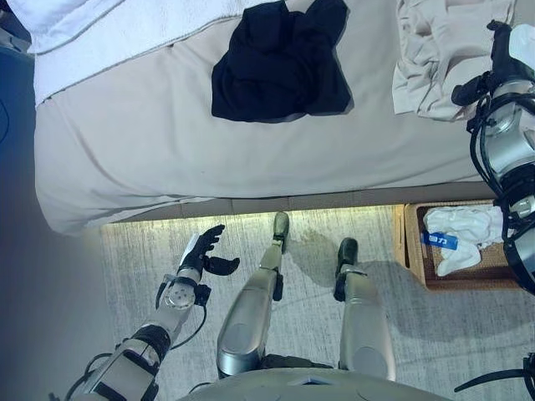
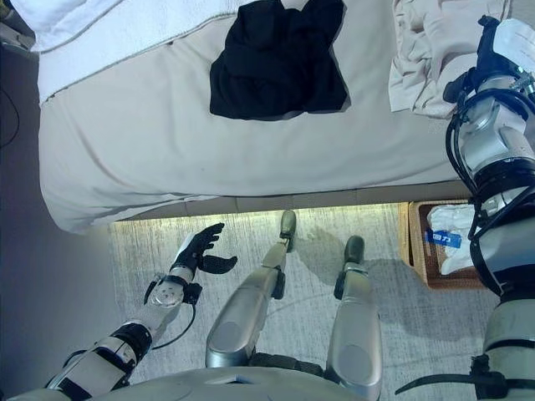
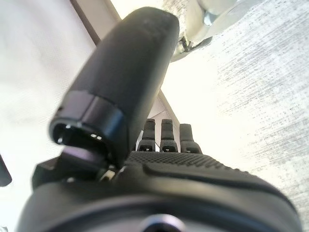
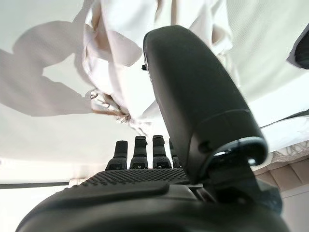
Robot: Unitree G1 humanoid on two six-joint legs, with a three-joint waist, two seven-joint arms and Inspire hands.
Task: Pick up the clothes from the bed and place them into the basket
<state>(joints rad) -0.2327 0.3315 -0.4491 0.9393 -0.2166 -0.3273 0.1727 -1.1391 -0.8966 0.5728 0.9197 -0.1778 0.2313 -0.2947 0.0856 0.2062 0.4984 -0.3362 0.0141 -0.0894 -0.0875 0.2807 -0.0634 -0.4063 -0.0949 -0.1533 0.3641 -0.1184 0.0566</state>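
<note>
A black garment [image 1: 280, 63] lies crumpled on the beige bed [image 1: 167, 142] at the far middle. A cream garment [image 1: 435, 50] lies bunched at the bed's far right. My right hand [image 2: 487, 38] is raised over the bed's right side, at the near edge of the cream garment. In the right wrist view the hand [image 4: 145, 183] has straight fingers and holds nothing, with the cream garment [image 4: 120, 63] just past them. My left hand [image 1: 203, 251] hangs open and empty above the carpet by the bed's front edge; it also shows in the left wrist view [image 3: 193, 169].
A woven basket [image 1: 415, 251] stands on the carpet at the right, next to the bed's front edge, with a white cloth [image 1: 464, 234] in it. A white folded cover [image 1: 84, 33] lies across the bed's far left. A dark gap runs along the bed's left side.
</note>
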